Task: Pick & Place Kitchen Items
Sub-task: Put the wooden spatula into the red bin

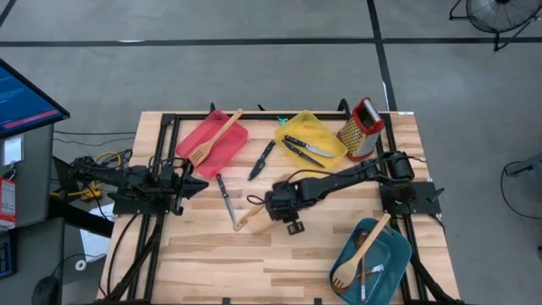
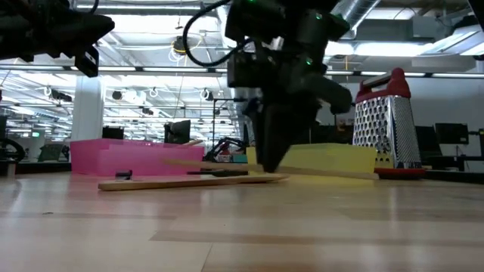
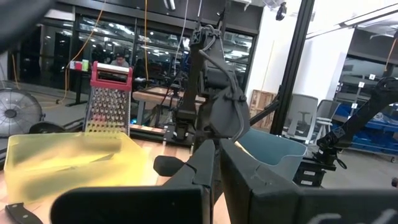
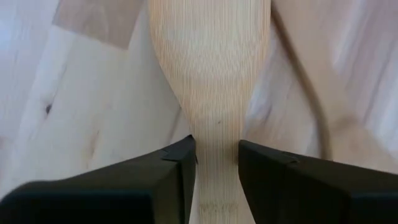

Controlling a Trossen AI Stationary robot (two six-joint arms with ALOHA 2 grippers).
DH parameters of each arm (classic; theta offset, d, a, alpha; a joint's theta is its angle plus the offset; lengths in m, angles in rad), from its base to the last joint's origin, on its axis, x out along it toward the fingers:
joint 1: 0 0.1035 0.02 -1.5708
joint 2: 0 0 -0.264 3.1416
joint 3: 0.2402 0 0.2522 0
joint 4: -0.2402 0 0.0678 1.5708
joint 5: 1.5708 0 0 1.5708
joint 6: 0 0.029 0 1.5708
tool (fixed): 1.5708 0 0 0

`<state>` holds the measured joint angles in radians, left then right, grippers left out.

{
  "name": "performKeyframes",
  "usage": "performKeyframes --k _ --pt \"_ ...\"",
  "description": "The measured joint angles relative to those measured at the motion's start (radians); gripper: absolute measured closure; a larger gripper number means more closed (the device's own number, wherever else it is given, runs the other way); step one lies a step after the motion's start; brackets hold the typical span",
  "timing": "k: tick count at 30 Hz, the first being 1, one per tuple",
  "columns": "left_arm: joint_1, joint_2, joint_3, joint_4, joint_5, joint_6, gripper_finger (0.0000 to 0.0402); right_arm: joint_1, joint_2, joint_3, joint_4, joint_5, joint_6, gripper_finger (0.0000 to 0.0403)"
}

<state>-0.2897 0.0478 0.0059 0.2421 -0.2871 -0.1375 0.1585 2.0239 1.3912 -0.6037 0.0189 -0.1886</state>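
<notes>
No writing reads; right claw (image 4: 214, 163) grips the wooden spatula (image 4: 211, 68), left claw's state unclear.

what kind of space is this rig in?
Likely an open lab or industrial workshop, not a kitchen: exposed ceiling ducts, taped concrete floor, office chairs and a floor fan beyond the wooden table.

A robotics lab or workshop is being shown: a wooden bench (image 1: 254, 263) on a concrete floor (image 1: 254, 68), office chairs (image 3: 305, 112), a floor fan (image 3: 15, 115), ceiling strip lights (image 2: 151, 72).
</notes>
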Motion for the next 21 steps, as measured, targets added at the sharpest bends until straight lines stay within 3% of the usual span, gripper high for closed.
performKeyframes --k 12,21 --pt "0.000 0.000 0.000 0.038 -0.017 0.000 0.0394 -0.001 -0.025 0.182 -0.005 -0.128 0.010 0.0305" --pt "0.000 0.000 0.000 0.050 -0.084 0.007 0.0391 0.004 -0.209 0.279 0.057 -0.150 -0.005 0.0305"
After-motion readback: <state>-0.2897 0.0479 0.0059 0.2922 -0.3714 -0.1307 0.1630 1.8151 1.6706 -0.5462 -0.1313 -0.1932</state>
